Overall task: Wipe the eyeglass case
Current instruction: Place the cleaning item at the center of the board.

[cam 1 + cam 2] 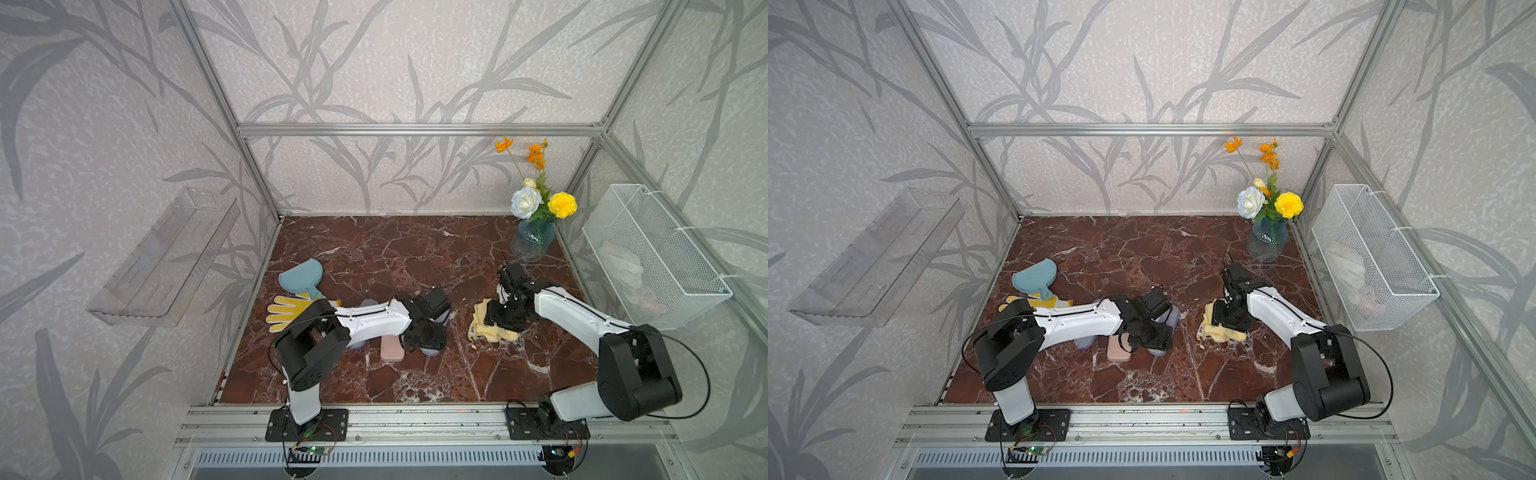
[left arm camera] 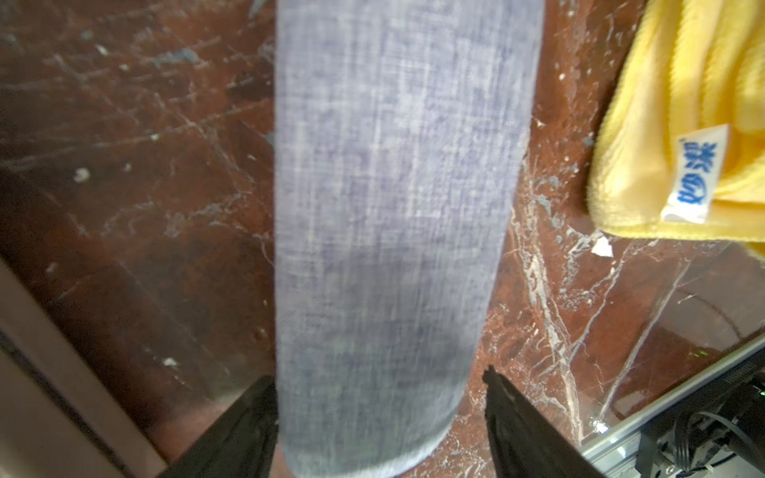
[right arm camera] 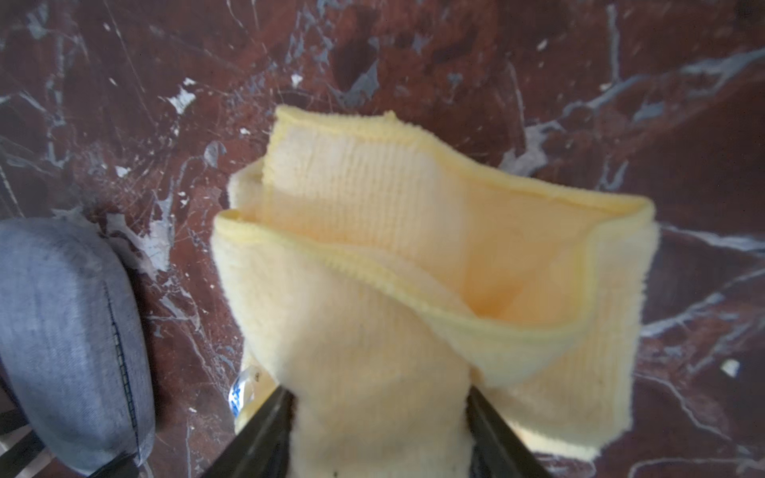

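Eyeglass case (image 2: 385,207) sits inside the parted left gripper (image 2: 380,375) (one finger clear).

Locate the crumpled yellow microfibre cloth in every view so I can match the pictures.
In a top view: yellow microfibre cloth lies right of centre on the brown marble tabletop.
In a top view: same spot, slightly nearer mid-picture.
Left wrist: at the picture's edge, white label showing.
Right wrist: fills most of the picture.
Shared landmark: grey-blue fabric eyeglass case, beside the cloth.
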Available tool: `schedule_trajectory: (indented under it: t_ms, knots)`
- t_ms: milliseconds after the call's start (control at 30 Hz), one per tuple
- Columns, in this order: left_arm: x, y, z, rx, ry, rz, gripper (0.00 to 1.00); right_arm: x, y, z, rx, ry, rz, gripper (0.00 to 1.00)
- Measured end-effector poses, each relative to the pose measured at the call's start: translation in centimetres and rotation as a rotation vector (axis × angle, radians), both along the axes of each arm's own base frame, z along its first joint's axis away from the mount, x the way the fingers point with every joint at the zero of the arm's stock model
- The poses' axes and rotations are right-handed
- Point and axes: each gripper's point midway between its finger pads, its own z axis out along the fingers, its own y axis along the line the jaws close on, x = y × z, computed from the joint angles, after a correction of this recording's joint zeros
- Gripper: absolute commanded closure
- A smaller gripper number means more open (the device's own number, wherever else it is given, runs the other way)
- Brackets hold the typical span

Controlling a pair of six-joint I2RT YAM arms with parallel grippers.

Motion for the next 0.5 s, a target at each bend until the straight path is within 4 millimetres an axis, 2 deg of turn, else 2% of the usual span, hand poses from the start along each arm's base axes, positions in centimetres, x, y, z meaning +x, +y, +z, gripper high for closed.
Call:
schedule_trajectory:
  t_ms: [267,367,500]
  knots:
    - [0.1,-0.5,3.5,-0.069,-0.063,-0.014,0.21,1.6,-0.7,4.5,-0.066,-0.087,0.066,0.26]
    - [0.5,0.1,4.9,-0.068,-0.117,-0.018,0.2,1.4,-0.9,5.6,-0.063,-0.132,0.072,0.31]
    - [1.4,1.0,7.0,-0.068,-0.226,-0.039,0.18,0.7,-1.1,6.7,-0.057,-0.191,0.066,0.31]
